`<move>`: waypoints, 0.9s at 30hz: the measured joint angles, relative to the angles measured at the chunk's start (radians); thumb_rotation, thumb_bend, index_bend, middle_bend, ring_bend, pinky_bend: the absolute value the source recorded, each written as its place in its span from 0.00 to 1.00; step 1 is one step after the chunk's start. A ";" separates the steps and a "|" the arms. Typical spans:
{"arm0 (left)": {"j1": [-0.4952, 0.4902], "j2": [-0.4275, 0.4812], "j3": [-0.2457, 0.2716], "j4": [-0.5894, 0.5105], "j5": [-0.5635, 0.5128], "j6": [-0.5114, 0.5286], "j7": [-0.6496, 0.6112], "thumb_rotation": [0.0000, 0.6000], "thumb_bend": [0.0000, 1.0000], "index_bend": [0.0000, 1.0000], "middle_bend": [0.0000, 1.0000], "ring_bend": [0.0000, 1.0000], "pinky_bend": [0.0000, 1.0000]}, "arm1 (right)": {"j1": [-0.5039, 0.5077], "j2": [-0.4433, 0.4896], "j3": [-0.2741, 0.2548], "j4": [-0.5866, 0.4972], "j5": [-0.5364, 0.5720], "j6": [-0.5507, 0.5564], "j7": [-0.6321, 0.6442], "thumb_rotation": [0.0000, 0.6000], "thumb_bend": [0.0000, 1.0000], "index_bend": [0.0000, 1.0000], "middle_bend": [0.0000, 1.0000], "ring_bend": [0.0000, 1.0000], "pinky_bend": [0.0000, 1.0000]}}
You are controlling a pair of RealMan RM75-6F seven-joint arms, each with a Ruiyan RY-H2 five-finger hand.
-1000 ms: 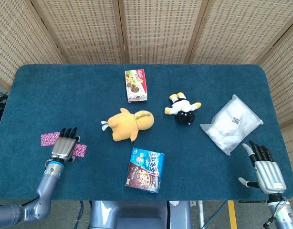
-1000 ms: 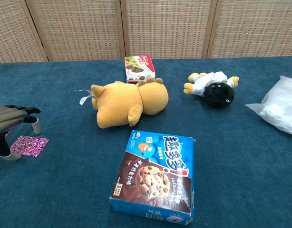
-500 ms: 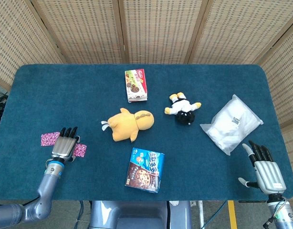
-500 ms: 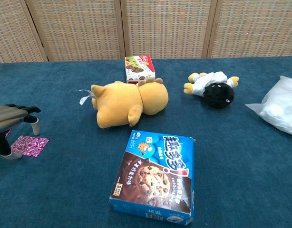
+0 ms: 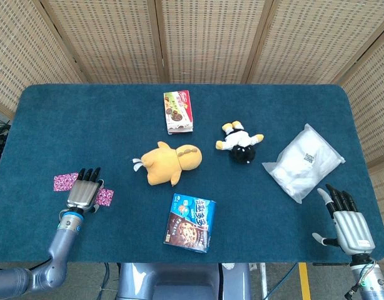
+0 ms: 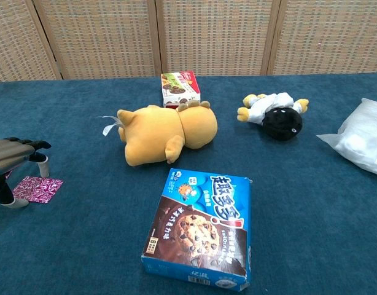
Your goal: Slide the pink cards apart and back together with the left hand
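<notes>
Two pink cards [image 5: 65, 181] [image 5: 105, 197] lie at the lower left of the frame in the head view, one showing to the left of the left hand [image 5: 83, 194] and one to its right, with the hand between them and covering whatever joins or separates them. Compared with the picture one second earlier, the hand sits very slightly lower and to the left in the chest view, where it appears at the left edge [image 6: 10, 158], and the right-hand card [image 6: 37, 188] has barely shifted; the change is small enough that the slide is judged to be at or near its end-point rather than in mid-stroke. The thumb and index finger of the left hand point down toward the desk [image 5: 254, 103], the other fingers extended above it; they pinch nothing, and whether their tips bear on a card or on the cloth cannot be told. The cards thus appear spread apart, which suggests that the first half of the task is done and the return stroke, bringing them together, remains. The right hand [image 5: 347, 223] rests at the lower right of the frame, fingers apart and holding nothing. A yellow plush toy [image 5: 167, 162], a blue cookie box [image 5: 190, 222] and a white plastic bag [image 5: 304, 162] lie well apart from the cards.
</notes>
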 measured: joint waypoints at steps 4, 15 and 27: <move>0.000 -0.002 0.000 0.000 -0.004 0.000 0.002 1.00 0.27 0.38 0.00 0.00 0.00 | 0.000 0.000 0.000 0.000 -0.001 0.001 0.001 1.00 0.00 0.00 0.00 0.00 0.00; 0.010 0.003 0.005 0.006 -0.001 0.000 -0.012 1.00 0.28 0.47 0.00 0.00 0.00 | 0.000 -0.001 0.000 0.001 0.000 -0.001 -0.001 1.00 0.00 0.00 0.00 0.00 0.00; 0.016 0.006 0.004 0.009 0.010 -0.002 -0.025 1.00 0.29 0.51 0.00 0.00 0.00 | 0.000 0.000 0.000 0.000 0.000 -0.001 0.001 1.00 0.00 0.00 0.00 0.00 0.00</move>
